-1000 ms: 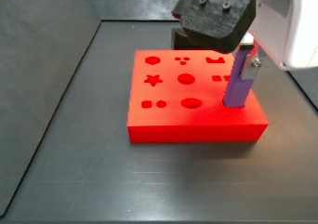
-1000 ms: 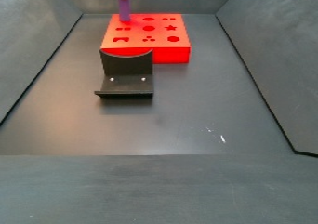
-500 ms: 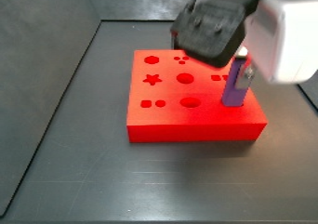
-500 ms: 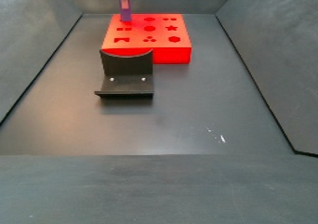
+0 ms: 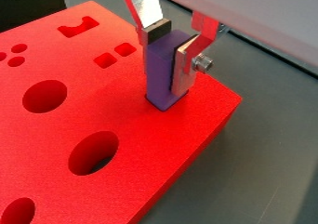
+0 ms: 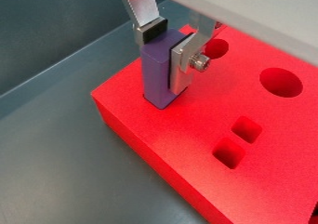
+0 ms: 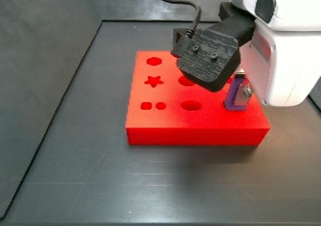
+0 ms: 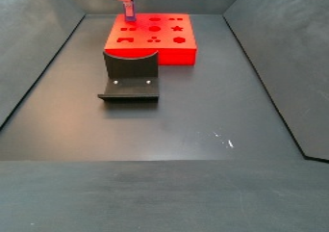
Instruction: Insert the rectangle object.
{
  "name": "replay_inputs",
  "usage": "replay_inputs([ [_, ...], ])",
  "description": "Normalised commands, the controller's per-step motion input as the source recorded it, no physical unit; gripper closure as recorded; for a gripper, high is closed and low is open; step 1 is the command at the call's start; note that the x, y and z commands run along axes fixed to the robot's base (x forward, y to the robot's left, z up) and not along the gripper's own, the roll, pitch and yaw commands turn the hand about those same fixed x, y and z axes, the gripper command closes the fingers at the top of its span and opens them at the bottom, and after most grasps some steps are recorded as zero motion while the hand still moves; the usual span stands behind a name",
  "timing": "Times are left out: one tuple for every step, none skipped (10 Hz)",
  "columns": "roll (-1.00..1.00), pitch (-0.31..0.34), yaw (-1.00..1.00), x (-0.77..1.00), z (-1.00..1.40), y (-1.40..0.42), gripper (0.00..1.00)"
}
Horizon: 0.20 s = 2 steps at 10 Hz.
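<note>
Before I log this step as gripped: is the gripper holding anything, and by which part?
Yes. The gripper holds the purple bar upright by its upper end, a finger on each side. The bar's lower end sits in the red block.

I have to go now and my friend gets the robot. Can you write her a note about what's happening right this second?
Hand: over the red block's corner, its fingers on both sides of the purple bar; I can't tell whether they still squeeze it.
Purple bar: standing upright, its lower end down in its hole near the edge of the red block.
Fixture: on the floor beside the block.
Done: bar is partly in.
Left: check it is all the way down, then let go and lift away.
</note>
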Motion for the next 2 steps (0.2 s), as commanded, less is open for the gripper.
replay_inputs([
  [0.11,0.106,-0.02,0.00,0.00,0.00,1.00],
  [0.00,0.000,0.00,0.00,0.00,0.00,1.00],
])
